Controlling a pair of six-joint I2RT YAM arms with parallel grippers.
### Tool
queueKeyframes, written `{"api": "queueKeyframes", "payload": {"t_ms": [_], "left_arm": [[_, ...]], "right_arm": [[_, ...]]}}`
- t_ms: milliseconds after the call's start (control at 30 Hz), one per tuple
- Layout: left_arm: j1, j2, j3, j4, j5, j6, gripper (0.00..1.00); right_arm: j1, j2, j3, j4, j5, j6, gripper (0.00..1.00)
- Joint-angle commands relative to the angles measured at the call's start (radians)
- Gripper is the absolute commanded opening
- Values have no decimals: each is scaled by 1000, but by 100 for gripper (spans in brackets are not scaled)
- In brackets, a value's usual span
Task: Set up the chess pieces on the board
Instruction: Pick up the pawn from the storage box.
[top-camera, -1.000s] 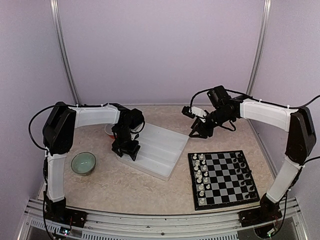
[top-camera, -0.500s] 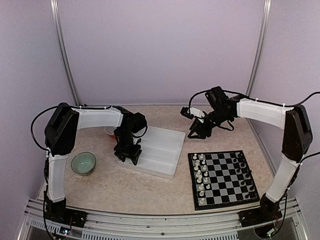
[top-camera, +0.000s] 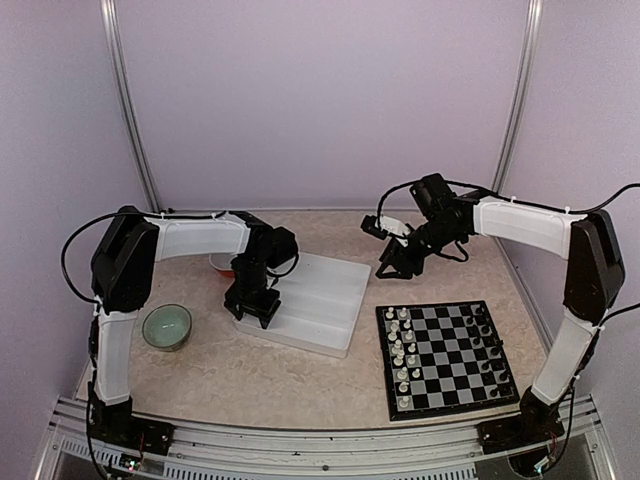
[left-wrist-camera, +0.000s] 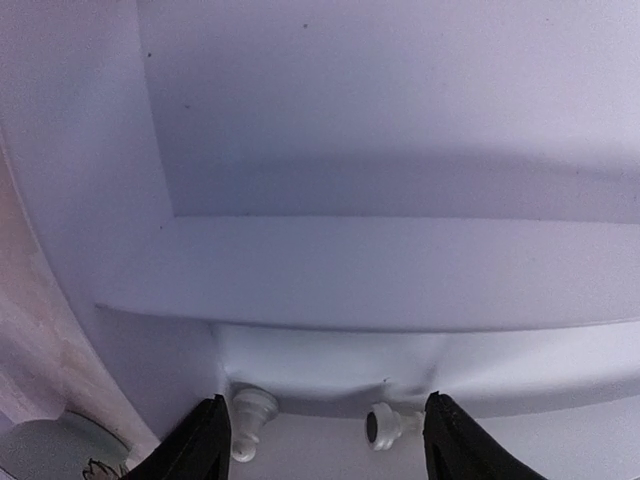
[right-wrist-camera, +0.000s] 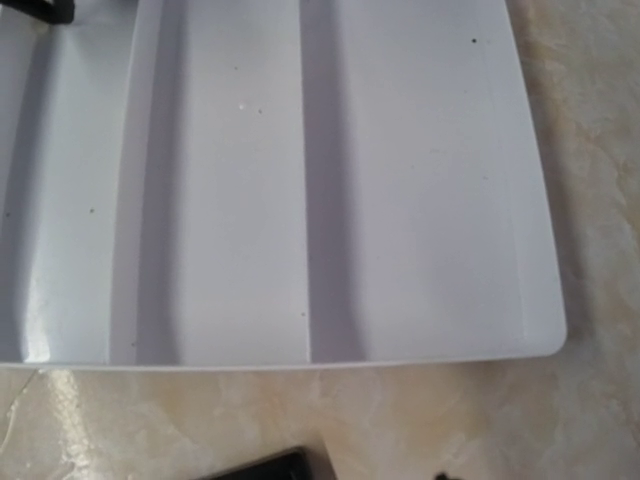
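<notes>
Across the table (top-camera: 250, 370): I am watching both arms reaching out from the near edge.
tray (top-camera: 325, 300): white and divided, lying mid-table, left of the board.
board (top-camera: 450, 352): lying flat at near right, well apart from the left arm.
left gripper (top-camera: 251, 310): hanging low over the tray's left end, fingers standing apart, clamping nothing.
right gripper (top-camera: 398, 265): hovering behind the board, near the tray's far right corner; its fingers are partly open.
bowl (top-camera: 166, 326): green, sitting at near left.
chess pieces (top-camera: 400, 345): white ones standing along the board's left columns, black ones along its right.
loose pieces (left-wrist-camera: 252, 420): two white ones lying in the tray, between the left fingers.
</notes>
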Motion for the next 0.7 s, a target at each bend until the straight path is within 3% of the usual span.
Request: {"api": "queueKeyframes", "payload": {"t_ms": [0,300,400,667], "left_arm": [[-7,-54,14,-56,-78,-34,66],[-19,-1,-3,-105,2,-49,64],[-19,18,-6,-101,36,-49,57],[-19,14,-15,-64,54,-51,52]], "right_arm": [[-8,14,37,-20,-23,3,48],[-8,22,50,-22,-24,2,48],[-8,23,51,-22,-28,3,48],[-2,32,67,-25,-28,2,48]]}}
